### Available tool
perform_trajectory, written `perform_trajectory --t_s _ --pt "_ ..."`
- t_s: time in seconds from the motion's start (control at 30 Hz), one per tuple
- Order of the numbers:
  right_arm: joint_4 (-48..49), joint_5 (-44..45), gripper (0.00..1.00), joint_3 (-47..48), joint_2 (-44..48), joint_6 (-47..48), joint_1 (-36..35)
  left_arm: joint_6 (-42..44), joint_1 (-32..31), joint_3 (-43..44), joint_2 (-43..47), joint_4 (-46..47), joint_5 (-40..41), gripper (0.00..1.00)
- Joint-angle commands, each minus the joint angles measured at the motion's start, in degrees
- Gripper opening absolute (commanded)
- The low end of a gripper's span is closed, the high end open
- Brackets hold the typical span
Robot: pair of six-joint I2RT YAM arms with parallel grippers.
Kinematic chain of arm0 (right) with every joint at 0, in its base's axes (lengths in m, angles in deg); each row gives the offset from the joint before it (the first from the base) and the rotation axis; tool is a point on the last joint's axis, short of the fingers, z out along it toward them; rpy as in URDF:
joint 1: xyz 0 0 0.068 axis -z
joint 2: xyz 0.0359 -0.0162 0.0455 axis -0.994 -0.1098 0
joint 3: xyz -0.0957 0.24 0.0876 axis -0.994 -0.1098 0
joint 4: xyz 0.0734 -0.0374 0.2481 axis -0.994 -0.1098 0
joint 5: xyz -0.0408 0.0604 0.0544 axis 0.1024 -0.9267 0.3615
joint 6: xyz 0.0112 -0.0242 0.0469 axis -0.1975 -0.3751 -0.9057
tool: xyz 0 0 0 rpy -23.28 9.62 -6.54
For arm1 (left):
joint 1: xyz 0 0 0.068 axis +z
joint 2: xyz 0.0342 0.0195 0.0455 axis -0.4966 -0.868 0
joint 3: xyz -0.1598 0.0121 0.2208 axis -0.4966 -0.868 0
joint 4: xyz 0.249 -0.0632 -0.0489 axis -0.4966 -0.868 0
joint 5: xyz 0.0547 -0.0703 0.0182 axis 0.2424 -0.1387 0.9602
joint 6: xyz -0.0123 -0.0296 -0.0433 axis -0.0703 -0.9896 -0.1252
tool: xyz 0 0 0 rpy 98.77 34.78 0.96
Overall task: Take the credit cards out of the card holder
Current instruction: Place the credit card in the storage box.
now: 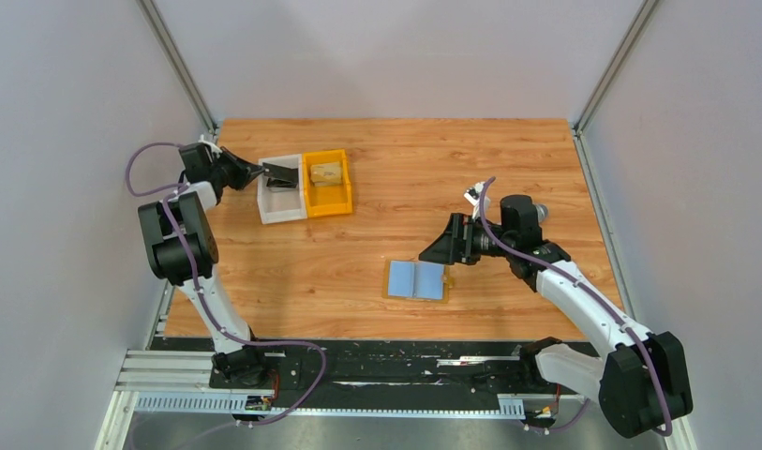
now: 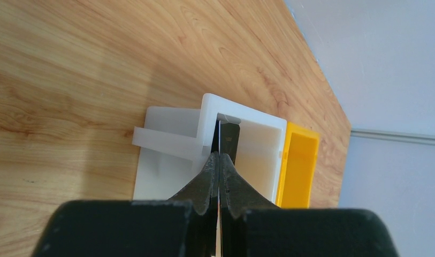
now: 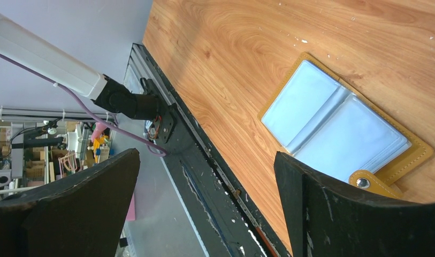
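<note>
- The left hand (image 1: 261, 172) is pinched shut on a thin dark card (image 2: 229, 140). It grips the card by one edge, so the rest sticks out past the fingertips.
- It holds the card over the white bin (image 1: 281, 208) at the far left of the surface (image 1: 424, 159), with the free end reaching into the opening. I judge this to be the drop-off spot, so the card only needs letting go.
- The orange bin (image 1: 344, 197) touches the white one on its right side. A tan item lies in it, but I cannot tell what it is.
- The right hand (image 1: 427, 253) stands wide and holds nothing, hovering just beside the right edge of the card holder (image 3: 338, 128).
- The card holder lies opened flat near the middle of the surface, toward the near edge. Its two light-blue panels face up and its snap tab is toward the right hand, so the pockets can be reached from above.
- That position suggests the right hand is ready to steady the holder or go for another card. Whether any card is left in the pockets cannot be seen.
</note>
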Motion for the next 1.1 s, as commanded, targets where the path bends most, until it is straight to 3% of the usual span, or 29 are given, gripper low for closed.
perform_trajectory --t_s 0.0,0.37,0.7,1.07 --pt "2.06 -0.52 1.0 2.32 -0.3 1.28 0.72 2.18 -0.24 2.36 -1.12 1.39 1.61 0.01" --pt "2.07 -1.09 1.0 2.01 -0.02 1.19 1.45 3.76 -1.82 3.66 -1.96 -0.25 2.88 0.06" --pt "2.15 -1.4 1.0 1.92 -0.08 1.06 1.99 5.03 -1.87 4.79 -1.63 -2.33 3.56 0.21" --pt "2.16 -1.7 1.0 1.92 0.08 0.33 2.19 7.05 -1.98 8.73 -1.31 -7.5 3.21 0.28"
